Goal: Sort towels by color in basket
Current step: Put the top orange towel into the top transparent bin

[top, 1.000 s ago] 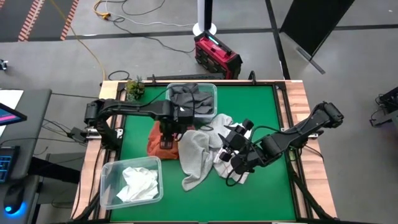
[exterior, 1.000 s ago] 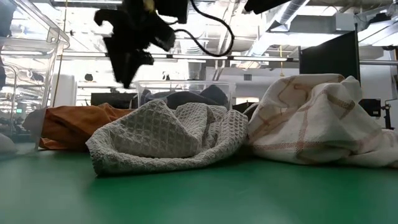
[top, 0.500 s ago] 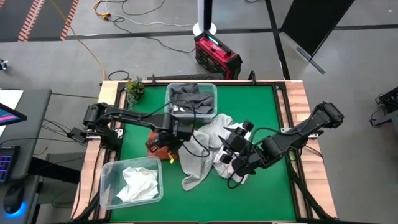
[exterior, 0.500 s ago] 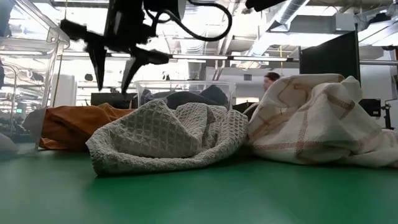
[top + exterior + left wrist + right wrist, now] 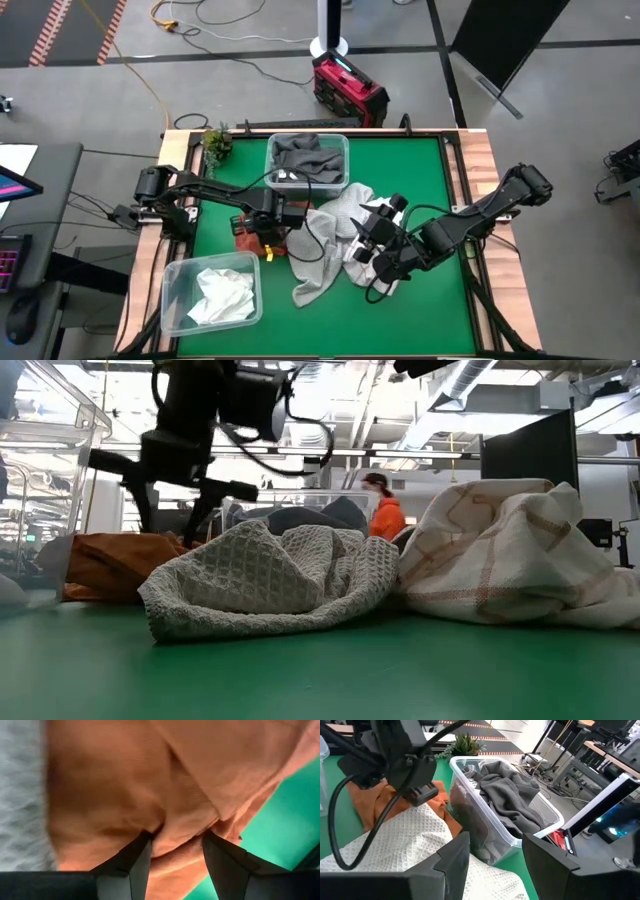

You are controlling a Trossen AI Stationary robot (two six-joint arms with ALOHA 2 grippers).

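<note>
The left end effector hides most of the crumpled rust orange towel; its fingers stand wide, pressing into the folds.

The right end effector is also wide, holding nothing.

Green tabletop with a wooden border occupies the centre of the high view. A small potted plant stands at its upper left corner. Above the tabletop, on the grey floor, sit a red and black case and a white pole base; a yellow cable runs across the floor at upper left. A monitor corner shows at the left edge. In the low view, a person in an orange top stands in the background, centre frame.
</note>
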